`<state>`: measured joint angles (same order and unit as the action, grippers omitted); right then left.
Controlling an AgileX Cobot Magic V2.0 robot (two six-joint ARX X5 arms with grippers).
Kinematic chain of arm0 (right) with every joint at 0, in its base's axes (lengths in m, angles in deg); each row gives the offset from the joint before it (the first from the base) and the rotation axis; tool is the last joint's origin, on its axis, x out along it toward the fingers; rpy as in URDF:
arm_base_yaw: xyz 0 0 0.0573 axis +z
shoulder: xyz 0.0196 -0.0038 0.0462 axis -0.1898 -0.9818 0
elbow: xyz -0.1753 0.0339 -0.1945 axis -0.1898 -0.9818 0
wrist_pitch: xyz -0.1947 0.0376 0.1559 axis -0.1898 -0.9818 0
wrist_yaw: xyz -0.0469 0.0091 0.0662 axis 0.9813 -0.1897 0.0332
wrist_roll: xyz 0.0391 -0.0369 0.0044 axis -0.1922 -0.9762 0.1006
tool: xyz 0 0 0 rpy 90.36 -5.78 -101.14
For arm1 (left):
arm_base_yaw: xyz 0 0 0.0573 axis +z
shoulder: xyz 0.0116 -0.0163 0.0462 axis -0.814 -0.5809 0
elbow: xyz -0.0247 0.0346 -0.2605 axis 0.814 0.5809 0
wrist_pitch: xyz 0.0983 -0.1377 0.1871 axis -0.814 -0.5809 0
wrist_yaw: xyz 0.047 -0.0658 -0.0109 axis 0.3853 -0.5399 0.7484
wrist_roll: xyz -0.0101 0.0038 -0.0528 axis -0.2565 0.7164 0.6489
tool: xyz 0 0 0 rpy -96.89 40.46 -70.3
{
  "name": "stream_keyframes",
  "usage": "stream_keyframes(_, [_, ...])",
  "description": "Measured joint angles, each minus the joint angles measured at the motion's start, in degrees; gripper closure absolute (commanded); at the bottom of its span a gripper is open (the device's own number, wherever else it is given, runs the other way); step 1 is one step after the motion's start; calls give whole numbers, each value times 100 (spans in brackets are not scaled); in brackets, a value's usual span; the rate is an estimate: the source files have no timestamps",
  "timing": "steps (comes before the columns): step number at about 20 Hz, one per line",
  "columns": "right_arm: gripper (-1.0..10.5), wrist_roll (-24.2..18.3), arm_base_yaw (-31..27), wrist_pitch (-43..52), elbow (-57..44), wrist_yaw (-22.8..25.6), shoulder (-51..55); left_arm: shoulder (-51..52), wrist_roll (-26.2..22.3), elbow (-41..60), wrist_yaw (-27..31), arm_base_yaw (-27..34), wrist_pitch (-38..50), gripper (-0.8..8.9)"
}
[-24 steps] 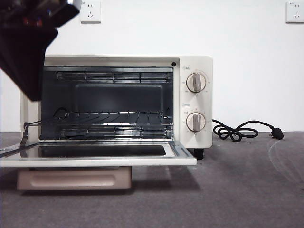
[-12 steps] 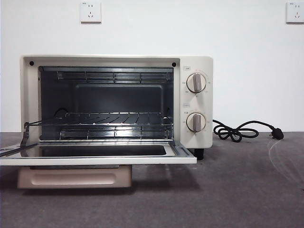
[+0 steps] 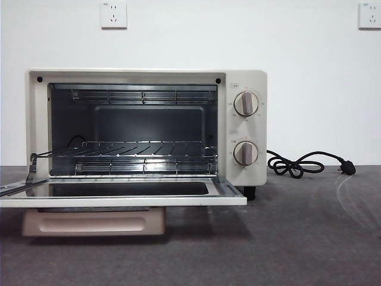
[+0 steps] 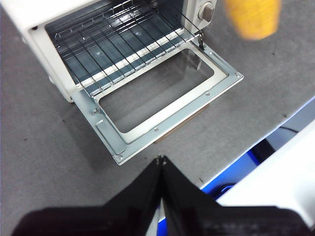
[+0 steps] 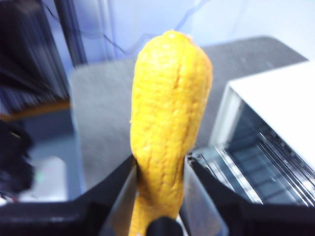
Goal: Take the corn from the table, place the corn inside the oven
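Front view: the TOSHIBA toaster oven [image 3: 146,128] is sitting on the table [image 3: 297,238], its door [image 3: 122,195] hanging open, wire rack bare. Left wrist view: the left hand [image 4: 161,160] is hovering closed and empty (corn blurred at upper right). Right wrist view: the right hand [image 5: 158,172] is clamping the corn [image 5: 167,123] upright.

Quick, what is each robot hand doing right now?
Left hand: closed, holding nothing.
Right hand: closed on the corn.
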<state>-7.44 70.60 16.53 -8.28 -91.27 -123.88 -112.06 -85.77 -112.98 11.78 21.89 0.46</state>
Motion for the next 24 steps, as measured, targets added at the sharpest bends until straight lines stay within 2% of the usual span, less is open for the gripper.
stream_keyframes(3, [959, -293, 0, 0, 0, 295, -389, 271, 109, 0, -4, 0, -4, 819])
stream_keyframes(8, [959, -966, -9, 151, 0, 1091, -1189, 560, 284, 0, -2, 0, -26, 819])
stream_keyframes(18, [959, -2352, -17, 1425, 0, 3849, -2638, 562, 435, 0, -24, 0, -42, 819])
stream_keyframes(24, [957, -2929, -195, 2072, 0, 4282, -2946, 564, 450, 0, -39, 0, -46, 819])
